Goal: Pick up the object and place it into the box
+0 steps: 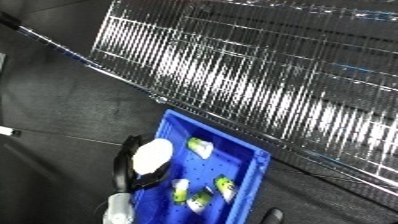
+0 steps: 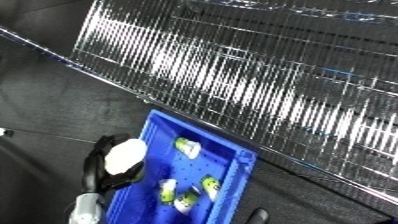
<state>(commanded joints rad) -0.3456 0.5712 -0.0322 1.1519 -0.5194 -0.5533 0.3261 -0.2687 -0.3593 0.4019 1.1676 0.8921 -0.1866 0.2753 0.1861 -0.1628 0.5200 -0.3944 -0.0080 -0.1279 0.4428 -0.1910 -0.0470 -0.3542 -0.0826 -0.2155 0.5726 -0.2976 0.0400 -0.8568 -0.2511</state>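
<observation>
At the lower left of the frame, your left hand has its fingers curled around a white rounded object, held over the left rim of the blue bin. Carry it further right until it sits over the bin floor, clear of the wall, then lower before you release, so it lands beside the small green-and-white items rather than bouncing out. The right hand barely shows at the bottom edge in both views; I cannot tell its fingers. The right eye view shows more of the wire rack to the right.
</observation>
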